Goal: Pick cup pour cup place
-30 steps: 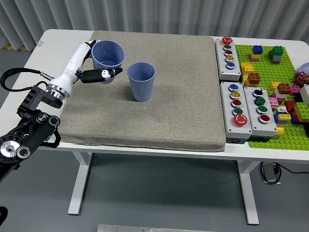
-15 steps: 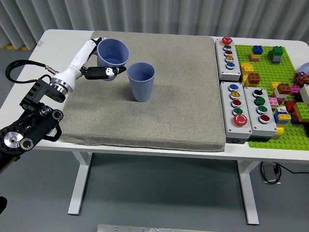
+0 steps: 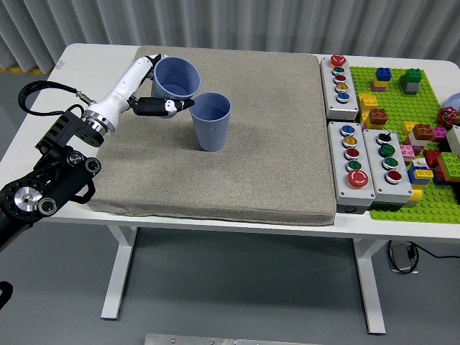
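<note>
My left hand is shut on a blue cup and holds it lifted above the grey mat, tilted slightly toward the right. Its rim nearly touches the rim of a second blue cup, which stands upright on the mat just right of it. I cannot see any contents in either cup. My left arm comes in from the lower left. My right arm is out of view.
Three grey button boxes stand right of the mat. A green baseplate with several coloured bricks lies at the far right. The white table shows bare at the left.
My left hand has carried the held cup to the right, bringing it close against the standing cup. The standing cup has not moved.
</note>
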